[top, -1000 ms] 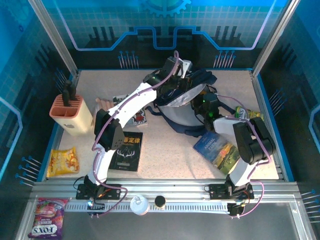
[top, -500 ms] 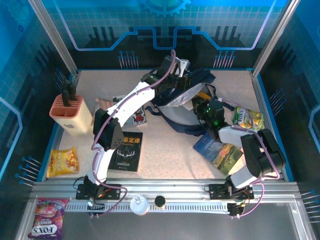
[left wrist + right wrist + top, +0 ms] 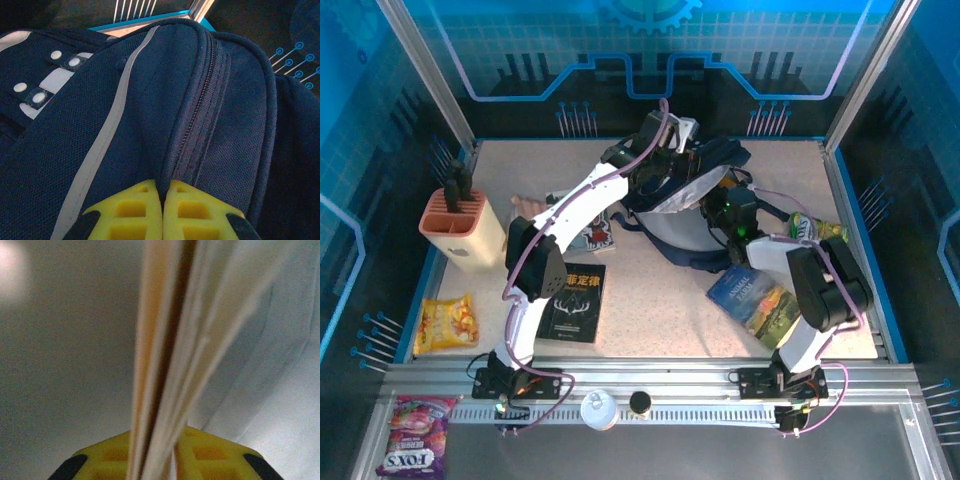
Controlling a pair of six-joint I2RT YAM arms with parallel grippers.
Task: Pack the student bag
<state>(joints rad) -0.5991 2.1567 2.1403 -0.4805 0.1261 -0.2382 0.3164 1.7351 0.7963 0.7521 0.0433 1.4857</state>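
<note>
Bag [image 3: 720, 157] lies at far centre of table [image 3: 650, 310], mouth open, with bare room along its near edge. Left gripper [image 3: 163, 189] is pinched tight on bag fabric. Right gripper [image 3: 159, 440] clamps book pages [image 3: 170, 340].

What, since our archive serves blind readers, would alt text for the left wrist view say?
The left gripper, yellow fingers pressed together, pinches a fold of the student bag beside its zipper; a pale stripe runs up the navy fabric.
</note>
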